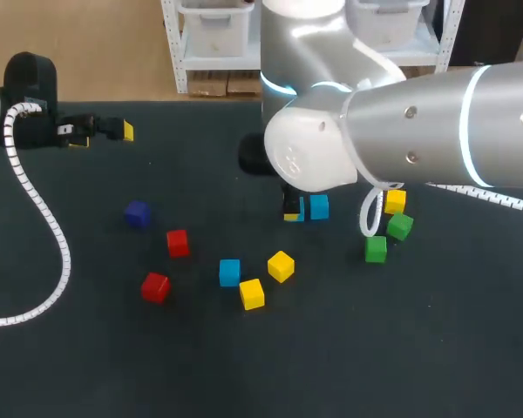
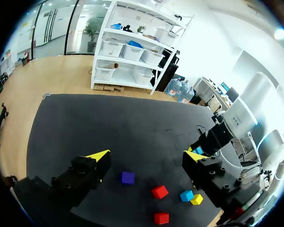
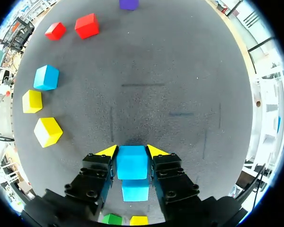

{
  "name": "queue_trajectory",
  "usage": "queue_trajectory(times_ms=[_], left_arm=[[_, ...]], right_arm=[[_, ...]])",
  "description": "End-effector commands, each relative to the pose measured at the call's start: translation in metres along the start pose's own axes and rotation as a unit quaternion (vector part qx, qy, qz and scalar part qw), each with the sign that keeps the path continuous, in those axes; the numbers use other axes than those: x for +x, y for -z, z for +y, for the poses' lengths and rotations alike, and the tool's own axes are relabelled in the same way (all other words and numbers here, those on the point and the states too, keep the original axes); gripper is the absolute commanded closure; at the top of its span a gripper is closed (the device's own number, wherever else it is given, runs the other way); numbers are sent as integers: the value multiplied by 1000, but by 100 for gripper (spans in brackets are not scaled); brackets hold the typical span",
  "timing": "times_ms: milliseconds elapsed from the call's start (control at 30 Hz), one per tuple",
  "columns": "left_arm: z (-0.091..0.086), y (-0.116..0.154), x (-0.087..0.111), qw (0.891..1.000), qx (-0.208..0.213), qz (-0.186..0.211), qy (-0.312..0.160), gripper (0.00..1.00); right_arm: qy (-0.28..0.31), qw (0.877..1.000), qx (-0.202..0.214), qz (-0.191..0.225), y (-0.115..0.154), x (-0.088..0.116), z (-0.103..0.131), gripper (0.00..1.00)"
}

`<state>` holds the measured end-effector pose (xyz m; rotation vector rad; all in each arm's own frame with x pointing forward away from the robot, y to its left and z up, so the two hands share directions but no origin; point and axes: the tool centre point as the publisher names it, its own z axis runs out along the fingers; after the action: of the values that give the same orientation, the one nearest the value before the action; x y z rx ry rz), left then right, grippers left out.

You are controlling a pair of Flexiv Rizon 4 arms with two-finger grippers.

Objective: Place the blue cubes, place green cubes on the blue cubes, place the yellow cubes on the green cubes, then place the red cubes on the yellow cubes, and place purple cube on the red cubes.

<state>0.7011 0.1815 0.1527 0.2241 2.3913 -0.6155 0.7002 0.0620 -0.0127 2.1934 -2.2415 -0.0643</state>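
Dark table [image 1: 375,348]: left claw [image 2: 147,156] spread near its far edge, right claw [image 3: 132,152] pinching blue cube [image 3: 131,164]

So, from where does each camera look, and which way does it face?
Head: fixed above and behind, looking down on the table; shows right arm, left hand.
Left wrist: on the left wrist, looking over the table past the open left hand; right arm beside.
Right wrist: on the right wrist, looking down past the right hand, shut on a blue cube.
All three share the purple cube.
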Motion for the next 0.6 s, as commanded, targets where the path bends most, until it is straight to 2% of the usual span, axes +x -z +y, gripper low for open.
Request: queue_trajectory(times_ms=[33, 533, 600], left_arm=[[2, 1, 2, 1000, 6, -4, -1, 0], [2, 1, 2, 1000, 6, -4, -1, 0], [2, 1, 2, 1000, 6, -4, -1, 0]], right_arm=[[0, 1000, -2, 3, -3, 0, -4, 100], [-2, 1000, 2, 11, -6, 0, -10, 100], [-2, 1000, 1, 11, -7, 0, -10, 73]])
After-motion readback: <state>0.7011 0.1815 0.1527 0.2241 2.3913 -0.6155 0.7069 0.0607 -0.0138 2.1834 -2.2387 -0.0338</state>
